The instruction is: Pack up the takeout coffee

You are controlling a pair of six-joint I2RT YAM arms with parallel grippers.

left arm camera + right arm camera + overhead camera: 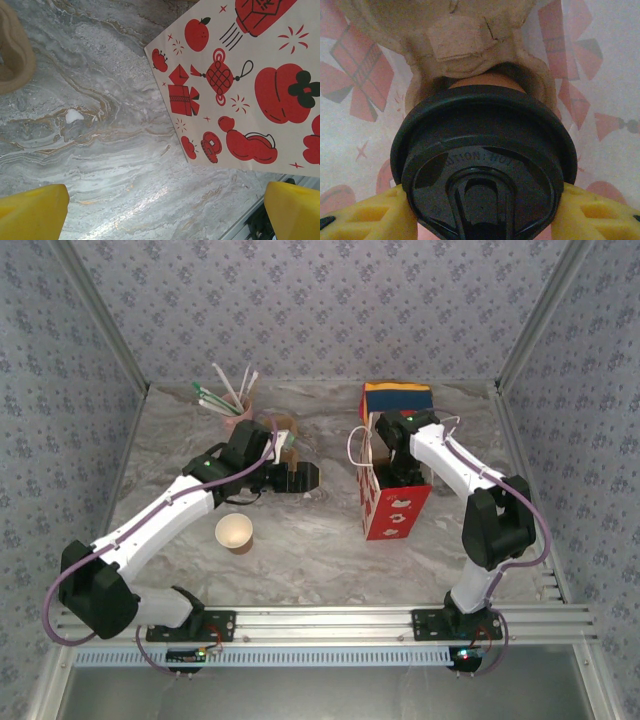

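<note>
One drink: the coffee cup, tan paper under a black lid, is down inside the bag and seen lid-first from the right wrist; the sip hole faces 6 o'clock.
Right side: the right gripper holds the coffee cup, its yellow fingers pressed to the lid rim at 4 and 8 o'clock, jaws part closed.
Tray: a pulp tray at 12 o'clock from the lid, right against the cup. I cannot tell if the cup sits in a hollow.
Bag: a red and cream paper bag, upright at 3 o'clock from the table's middle, with the right arm reaching into its top. White handles loop out at its 9 o'clock side.
Left side: the left gripper is spread wide and empty above the marble, the bag's side just beside it at 2 o'clock, not touching.
Bystanders: a lidless paper cup at 7 o'clock from the left gripper, and a pink cup of straws at 11 o'clock.
Risk, spill: pressure lands on the lid rim, so a harder squeeze or a tilt could pop the lid.
Risk, seating: released off-centre, the cup could tip against the tray.
Risk, bag: nothing braces the bag. The arm lifting out could snag a handle and topple it.
</note>
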